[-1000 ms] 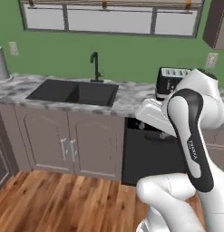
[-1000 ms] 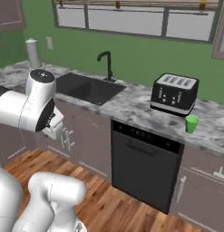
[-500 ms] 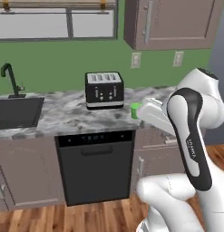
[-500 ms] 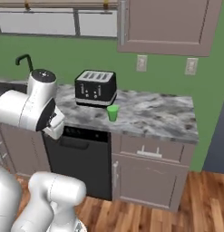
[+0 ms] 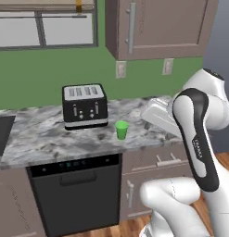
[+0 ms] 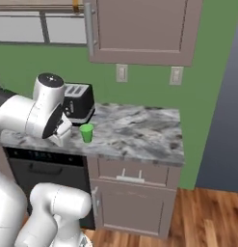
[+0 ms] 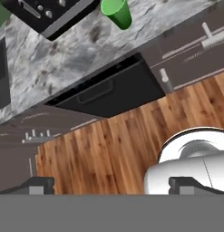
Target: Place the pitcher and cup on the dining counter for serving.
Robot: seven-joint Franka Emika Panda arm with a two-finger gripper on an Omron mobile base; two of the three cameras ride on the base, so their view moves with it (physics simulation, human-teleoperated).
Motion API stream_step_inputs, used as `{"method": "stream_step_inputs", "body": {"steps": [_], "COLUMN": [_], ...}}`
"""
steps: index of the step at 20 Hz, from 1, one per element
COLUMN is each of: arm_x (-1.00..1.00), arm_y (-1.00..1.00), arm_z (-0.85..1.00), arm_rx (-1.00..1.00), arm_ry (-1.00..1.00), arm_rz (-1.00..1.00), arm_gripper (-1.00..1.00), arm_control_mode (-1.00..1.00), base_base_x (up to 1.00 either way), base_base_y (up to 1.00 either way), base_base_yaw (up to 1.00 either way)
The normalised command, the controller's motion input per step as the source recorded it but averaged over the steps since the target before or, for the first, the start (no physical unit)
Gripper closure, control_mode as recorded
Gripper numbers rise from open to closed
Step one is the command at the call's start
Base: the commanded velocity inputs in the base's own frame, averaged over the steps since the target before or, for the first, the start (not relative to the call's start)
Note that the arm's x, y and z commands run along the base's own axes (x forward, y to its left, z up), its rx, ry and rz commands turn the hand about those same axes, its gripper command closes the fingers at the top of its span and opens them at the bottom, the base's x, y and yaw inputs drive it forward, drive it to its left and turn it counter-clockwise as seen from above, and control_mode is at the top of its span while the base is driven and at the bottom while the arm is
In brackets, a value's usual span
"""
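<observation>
Left base view has the cup (image 5: 121, 129) upright on the marbled countertop (image 5: 51, 139), just beside the black toaster (image 5: 85, 106). Hand (image 7: 111, 186) wide open and empty, high over the wood floor (image 7: 113, 149).

The arm (image 5: 199, 139) is glossy white with rounded, bulbous shells. A dark grey band runs along one link, carrying small pale lettering too fine to read. A dark round cap (image 6: 49, 79) tops one joint. The tool's fingertips (image 7: 38, 185) are small, dark and blocky.
</observation>
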Motion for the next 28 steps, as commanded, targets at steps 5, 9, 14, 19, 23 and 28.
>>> {"method": "stream_step_inputs", "body": {"steps": [5, 9, 14, 19, 23, 28], "arm_x": [0.00, 0.00, 0.00, 0.05, 0.28, 0.72], "arm_y": [0.00, 0.00, -0.04, -0.03, -0.29, -0.44], "arm_z": [0.00, 0.00, 0.00, -0.33, -0.51, -0.29], "arm_rx": [0.00, 0.00, -0.01, -0.11, -0.14, -0.05], "arm_ry": [0.00, 0.00, 0.00, -0.05, -0.04, 0.00], "arm_rz": [0.00, 0.00, 0.01, 0.01, 0.04, 0.00], "arm_gripper": [-1.00, -1.00, -1.00, -1.00, -1.00, -1.00], "arm_control_mode": [1.00, 1.00, -1.00, -1.00, -1.00, -1.00], "base_base_x": [0.69, 0.41, 0.01, 0.00, 0.00, 0.00], "base_base_y": [-0.08, -0.22, -0.12, 0.00, 0.00, 0.00], "base_base_yaw": [0.00, 0.02, 0.00, 0.00, 0.00, 0.00]}}
